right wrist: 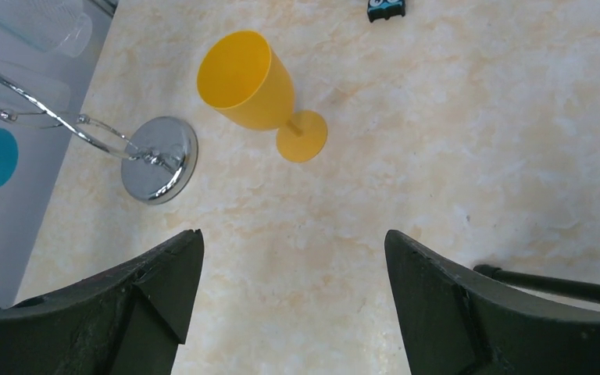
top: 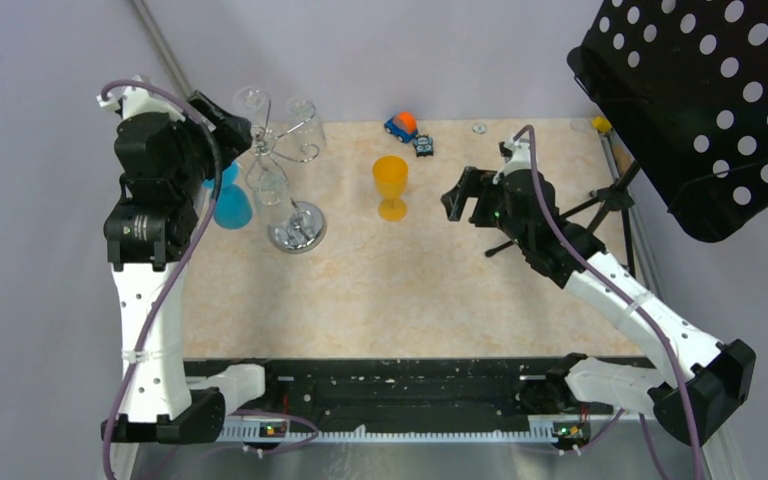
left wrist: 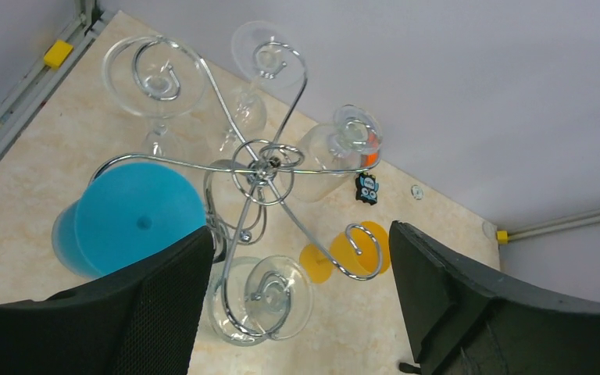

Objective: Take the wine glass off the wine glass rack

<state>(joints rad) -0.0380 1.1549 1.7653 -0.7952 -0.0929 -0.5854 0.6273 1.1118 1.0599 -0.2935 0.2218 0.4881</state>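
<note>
The chrome wine glass rack (top: 297,228) stands at the table's back left; its hub (left wrist: 262,168) and curled arms fill the left wrist view, and its round base shows in the right wrist view (right wrist: 158,158). Several clear wine glasses hang upside down from the arms. One clear wine glass (left wrist: 269,301) hangs directly below and between my left fingers. My left gripper (top: 235,125) (left wrist: 301,234) is open above the rack and touches nothing. My right gripper (top: 460,195) (right wrist: 293,238) is open and empty over bare table, right of the rack.
A blue goblet (top: 230,205) (left wrist: 137,223) sits at the rack's left side; I cannot tell whether it hangs. A yellow goblet (top: 391,185) (right wrist: 250,78) stands right of the rack. Two toy cars (top: 401,125) lie at the back. A black perforated panel (top: 700,100) overhangs the right.
</note>
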